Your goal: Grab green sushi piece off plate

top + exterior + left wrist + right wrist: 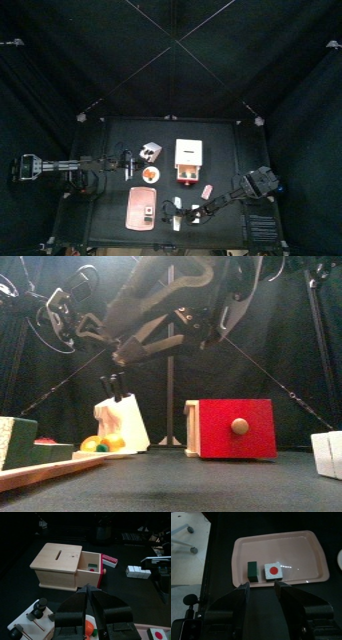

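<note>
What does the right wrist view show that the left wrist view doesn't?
Only the right wrist view: the pink plate whole, with the green sushi piece and a white piece with a red dot side by side on it, and the right gripper open above them. Only the left wrist view: the wooden box with its red drawer open, the knife block, and the left gripper with jaws together. Shared: the black table.
</note>
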